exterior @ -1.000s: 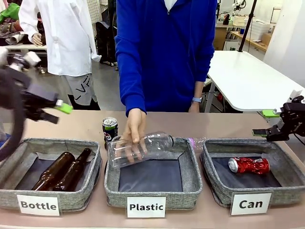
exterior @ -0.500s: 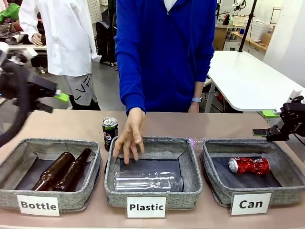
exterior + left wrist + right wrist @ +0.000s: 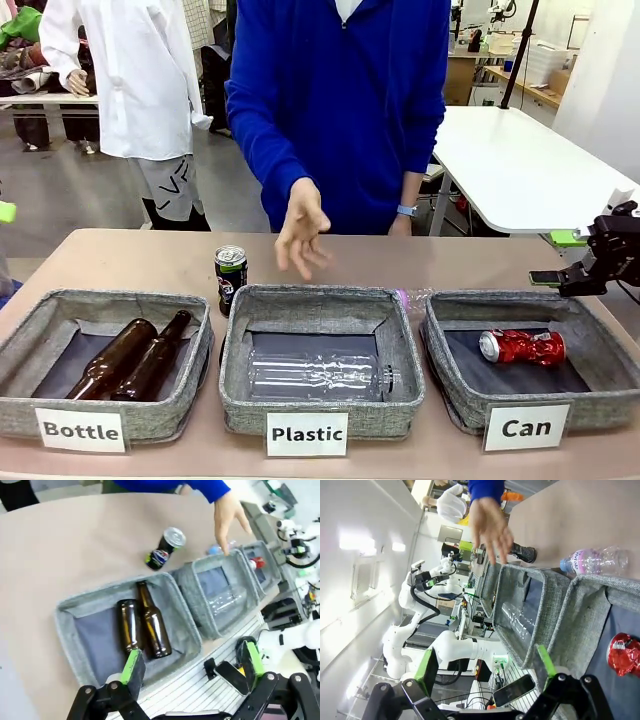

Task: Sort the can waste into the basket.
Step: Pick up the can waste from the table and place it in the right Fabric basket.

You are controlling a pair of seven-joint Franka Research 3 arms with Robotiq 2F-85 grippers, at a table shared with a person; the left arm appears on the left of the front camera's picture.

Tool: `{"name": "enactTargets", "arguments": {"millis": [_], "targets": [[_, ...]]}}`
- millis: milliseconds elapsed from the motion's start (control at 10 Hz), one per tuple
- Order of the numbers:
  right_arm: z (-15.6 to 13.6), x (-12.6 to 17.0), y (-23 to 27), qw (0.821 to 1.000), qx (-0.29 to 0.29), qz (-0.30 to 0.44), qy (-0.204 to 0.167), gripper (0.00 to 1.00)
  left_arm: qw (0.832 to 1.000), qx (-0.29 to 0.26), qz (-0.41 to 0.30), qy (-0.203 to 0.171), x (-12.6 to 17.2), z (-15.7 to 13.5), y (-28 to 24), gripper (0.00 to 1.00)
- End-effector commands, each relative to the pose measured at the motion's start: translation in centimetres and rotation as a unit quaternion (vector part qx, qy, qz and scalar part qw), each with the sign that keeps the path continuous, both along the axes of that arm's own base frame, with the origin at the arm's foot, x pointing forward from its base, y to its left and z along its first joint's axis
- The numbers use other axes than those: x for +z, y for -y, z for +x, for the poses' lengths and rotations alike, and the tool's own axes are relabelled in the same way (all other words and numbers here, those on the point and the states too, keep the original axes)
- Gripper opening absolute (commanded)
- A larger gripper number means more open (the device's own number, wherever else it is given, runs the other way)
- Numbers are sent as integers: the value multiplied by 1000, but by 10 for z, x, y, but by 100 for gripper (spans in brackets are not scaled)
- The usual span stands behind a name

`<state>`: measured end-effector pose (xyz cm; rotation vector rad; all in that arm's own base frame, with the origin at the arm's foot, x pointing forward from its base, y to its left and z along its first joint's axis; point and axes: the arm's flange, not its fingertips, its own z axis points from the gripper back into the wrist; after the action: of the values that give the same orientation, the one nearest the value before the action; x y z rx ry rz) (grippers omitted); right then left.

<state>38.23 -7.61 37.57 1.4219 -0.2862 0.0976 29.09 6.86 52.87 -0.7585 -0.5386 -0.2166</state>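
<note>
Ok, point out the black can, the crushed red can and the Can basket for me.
black can (image 3: 231,272), front view, on its printed side wall.
crushed red can (image 3: 525,347), front view, on its dented red body.
Can basket (image 3: 458,402), front view, on its grey front wall near the left corner.

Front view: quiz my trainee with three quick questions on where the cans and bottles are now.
1. True or false: the black can lies inside the Can basket.
2. What lies in the Can basket? A: a brown bottle. B: a crushed red can. C: a clear bottle.
3. How many brown bottles lie in the Bottle basket?
Key: 1 false, it stands upright on the table behind the baskets. 2 B. 3 two.
</note>
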Motion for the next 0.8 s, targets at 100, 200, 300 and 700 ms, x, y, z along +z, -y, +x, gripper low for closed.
{"name": "enactTargets", "arguments": {"millis": [100,200,300,700], "targets": [[2,1,1,1000,5,-6,9,100,994,79,78,14,-20,15,31,100],[2,1,1,1000,5,-6,9,100,992,56,111,32,-27,35,47,100],[2,1,1,1000,5,-6,9,100,990,8,112,83,-34,53,63,100],[2,1,1,1000,5,-6,9,100,958,-151,93,224,-93,133,127,100]]}}
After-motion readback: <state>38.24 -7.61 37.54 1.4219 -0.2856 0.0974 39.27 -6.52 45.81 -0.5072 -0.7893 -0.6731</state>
